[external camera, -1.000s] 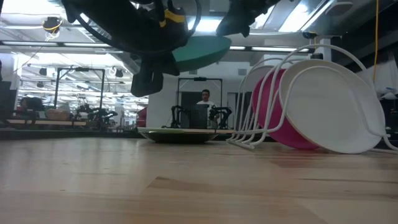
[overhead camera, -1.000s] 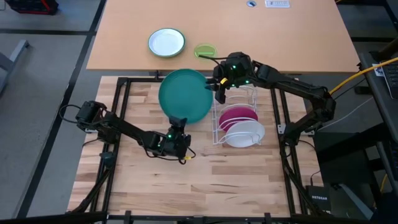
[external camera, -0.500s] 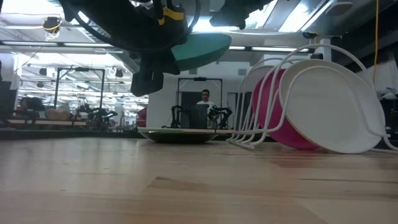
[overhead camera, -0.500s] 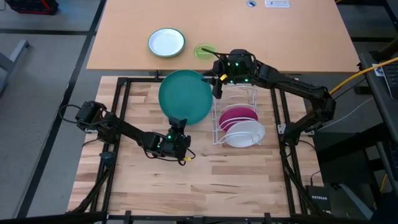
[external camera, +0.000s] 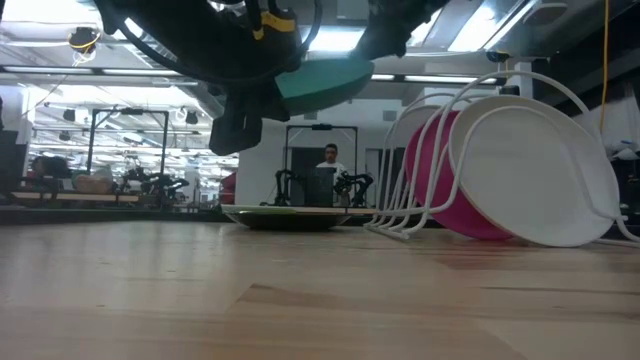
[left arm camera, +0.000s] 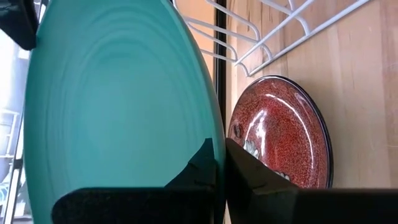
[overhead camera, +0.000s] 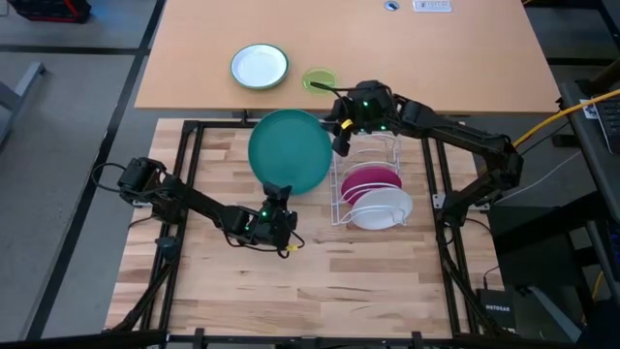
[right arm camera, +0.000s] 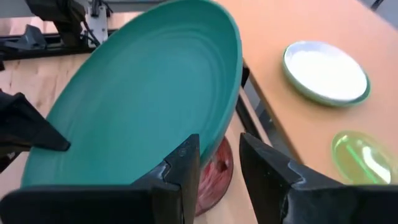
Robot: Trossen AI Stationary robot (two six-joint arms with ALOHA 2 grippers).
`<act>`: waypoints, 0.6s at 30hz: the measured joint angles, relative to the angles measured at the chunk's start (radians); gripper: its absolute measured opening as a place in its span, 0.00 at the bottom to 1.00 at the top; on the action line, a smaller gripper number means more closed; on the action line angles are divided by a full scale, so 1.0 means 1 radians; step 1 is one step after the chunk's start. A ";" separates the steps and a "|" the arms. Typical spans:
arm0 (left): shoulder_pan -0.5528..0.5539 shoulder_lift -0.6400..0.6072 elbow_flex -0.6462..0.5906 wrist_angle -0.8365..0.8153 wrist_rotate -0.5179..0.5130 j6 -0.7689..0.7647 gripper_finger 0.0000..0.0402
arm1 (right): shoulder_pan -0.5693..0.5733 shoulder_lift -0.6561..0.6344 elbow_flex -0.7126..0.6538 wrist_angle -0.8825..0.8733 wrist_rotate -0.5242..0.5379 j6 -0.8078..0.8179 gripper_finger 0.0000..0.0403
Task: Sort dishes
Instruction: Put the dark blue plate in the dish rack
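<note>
My left gripper (overhead camera: pixel 276 194) is shut on the large teal plate (overhead camera: pixel 291 150), which hangs above the table left of the white wire rack (overhead camera: pixel 389 145). The dark red speckled bowl (left arm camera: pixel 283 134) sits on the table under the plate; the high view hides it. The magenta-pink plate (overhead camera: pixel 370 179) and the plain white plate (overhead camera: pixel 385 206) stand on edge in the rack. My right gripper (overhead camera: pixel 340 139) is open at the teal plate's right rim (right arm camera: pixel 235 93), its fingers close to the rim without touching it. My left gripper pinches the teal plate's near rim (left arm camera: pixel 214 134) between its two fingers, one on the upper face and one on the underside. The fingers come level from the table's near side. The plate is lifted clear of the table and tilted (external camera: pixel 325 80).
A white plate with a green rim (overhead camera: pixel 260 66) and a small lime-green dish (overhead camera: pixel 318 79) lie on the tan table beyond the far edge. Black frame rails (overhead camera: pixel 194 131) run round the wooden top. Bare wood lies along the near half (overhead camera: pixel 320 281).
My right gripper has shifted slightly, staying level, beside the teal plate's right rim. The plate stays held up by my left gripper.
</note>
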 joint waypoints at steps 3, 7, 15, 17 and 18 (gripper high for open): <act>0.000 0.000 0.000 0.000 -0.002 0.002 0.00 | 0.000 0.000 0.000 -0.024 0.003 0.030 0.29; 0.000 0.000 -0.001 0.008 -0.019 0.040 0.00 | 0.000 0.000 0.000 -0.042 0.005 0.086 0.29; 0.001 0.000 -0.002 0.106 -0.039 0.238 0.00 | 0.001 0.008 -0.002 -0.053 0.002 0.208 0.29; 0.002 0.000 -0.002 0.142 -0.040 0.313 0.00 | 0.001 0.022 -0.003 -0.055 -0.001 0.245 0.29; 0.002 0.000 -0.002 0.158 -0.040 0.351 0.00 | 0.001 0.030 -0.003 -0.053 -0.002 0.263 0.29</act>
